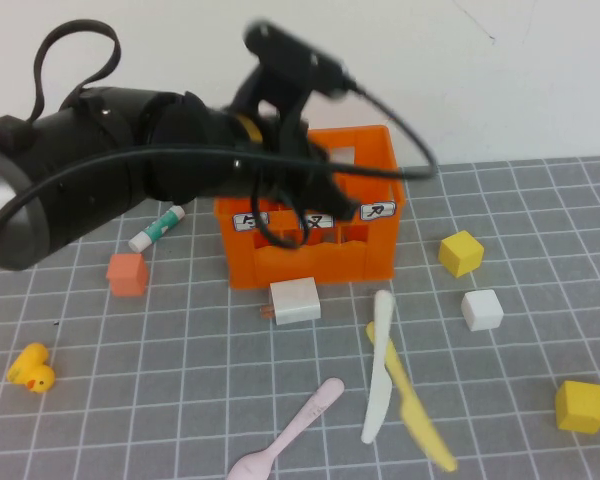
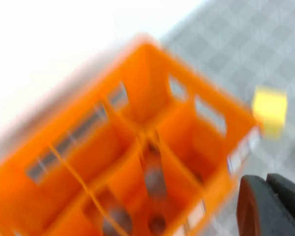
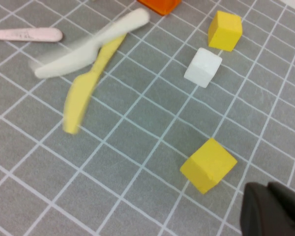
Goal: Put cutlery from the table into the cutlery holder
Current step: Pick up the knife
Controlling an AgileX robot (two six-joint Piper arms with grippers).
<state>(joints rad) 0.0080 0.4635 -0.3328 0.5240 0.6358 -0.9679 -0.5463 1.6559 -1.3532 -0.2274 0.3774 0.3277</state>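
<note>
The orange cutlery holder [image 1: 365, 255] stands at the back middle of the grey gridded table [image 1: 180, 400]. My left gripper [image 1: 298, 225] hangs over its front compartments; in the left wrist view the holder [image 2: 137, 147] fills the frame and the gripper [image 2: 268, 206] is shut with nothing in it. In front of the holder lie the white knife [image 1: 380, 365], crossing the yellow knife [image 1: 415, 410], and the pale pink spoon [image 1: 290, 430]. My right gripper [image 3: 273, 209] is shut and empty above the table, near a yellow cube [image 3: 209, 164], with the white knife [image 3: 88, 46], yellow knife [image 3: 86, 88] and spoon [image 3: 24, 34] farther off.
A white block [image 1: 295, 300] lies against the holder's front. A green-and-white tube [image 1: 157, 229], a small orange cube [image 1: 127, 273] and a yellow duck [image 1: 31, 368] sit to the left. On the right are a yellow cube [image 1: 461, 252], a white cube [image 1: 482, 309] and another yellow cube [image 1: 580, 406].
</note>
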